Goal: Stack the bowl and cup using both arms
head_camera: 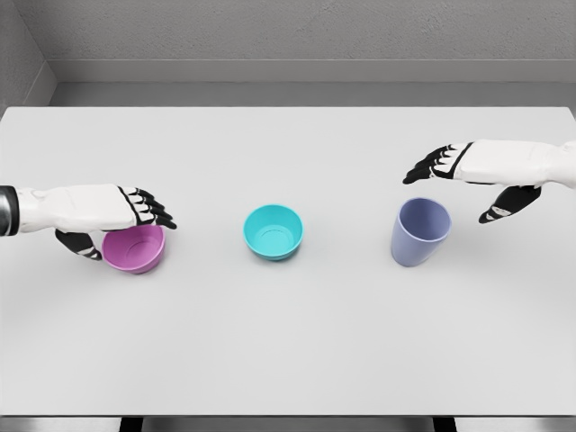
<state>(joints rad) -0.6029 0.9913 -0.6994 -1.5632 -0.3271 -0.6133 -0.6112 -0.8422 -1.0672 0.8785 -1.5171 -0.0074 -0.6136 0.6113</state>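
Observation:
A pink bowl [137, 249] sits on the table at the left. My left hand [135, 209] hovers just over its rim, fingers extended flat and thumb hanging beside the bowl's left wall, holding nothing. A teal bowl [273, 231] stands upright in the middle, untouched. At the right a lavender-blue cup [419, 231] stands upright. My right hand [450, 175] floats above and slightly right of the cup, fingers stretched out and thumb pointing down near the cup's right side, not touching it.
The white table [288, 351] spans the view, with its front edge near the bottom and a grey wall behind. Wide bare surface lies in front of the three vessels and behind them.

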